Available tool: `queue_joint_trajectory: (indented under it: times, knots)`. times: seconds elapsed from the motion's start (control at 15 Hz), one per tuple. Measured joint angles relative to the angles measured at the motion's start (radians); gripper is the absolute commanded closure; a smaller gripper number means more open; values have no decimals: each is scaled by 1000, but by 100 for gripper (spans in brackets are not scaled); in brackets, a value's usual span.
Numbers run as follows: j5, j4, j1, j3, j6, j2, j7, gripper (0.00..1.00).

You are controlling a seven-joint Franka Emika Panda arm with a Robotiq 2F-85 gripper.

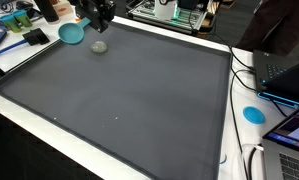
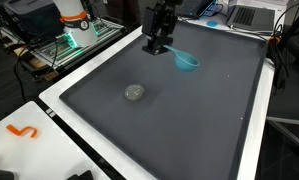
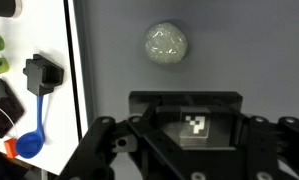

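Grey ball, crumpled and roundish, lies free on the dark mat in an exterior view. It is near the mat's far corner, with nothing propping or touching it, so its own weight is all that keeps it there. The teal bowl hangs just beside it at about 10 o'clock. The gripper hangs above the ball at 12 o'clock, holding the bowl. A blue disc rests on the white surface well apart, at 4 o'clock from the mat's middle.

In an exterior view from the opposite side, the ball is at 7 o'clock from the gripper. The bowl is at 4 o'clock from the gripper. The arm hangs between the two, lifted off the mat, with the bowl in its grip.

In the wrist view the ball lies at 12 o'clock, ahead of the fingers. They look spread wide and hold the block on the bowl's handle, leaving the ball in plain sight ahead of them. A blue scoop and a black block lie on the white surface at 9 o'clock, off the mat.
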Motion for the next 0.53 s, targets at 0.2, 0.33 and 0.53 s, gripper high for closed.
queue_joint_trajectory:
  times: [0.2,0.33,0.53]
  knots:
    - [3,0,0,-8,3,0,-3,72]
    - [5,2,-1,-14,5,0,-6,72]
    - [9,5,-2,-23,10,0,-10,72]
